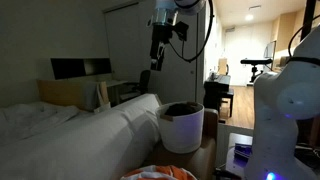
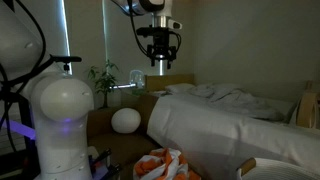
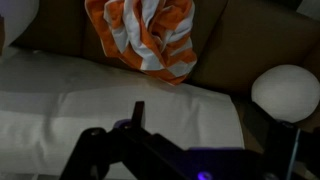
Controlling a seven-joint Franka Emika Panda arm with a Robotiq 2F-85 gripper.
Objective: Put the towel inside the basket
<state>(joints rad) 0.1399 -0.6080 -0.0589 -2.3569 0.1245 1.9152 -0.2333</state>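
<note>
Gripper (image 2: 160, 64) hangs high, jaws fully apart and empty, probably to sight the bunched towel (image 3: 140, 35) below, which lies outside the basket (image 1: 182, 128), not yet grasped

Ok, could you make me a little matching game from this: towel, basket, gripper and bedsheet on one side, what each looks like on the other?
Things:
1 towel
2 basket
3 gripper
4 bedsheet

Descriptions:
A plain white, rumpled
B open, empty, high in the air
C orange and white stripes
D white tub, dark inside

Pairs: 1-C, 2-D, 3-B, 4-A
</note>
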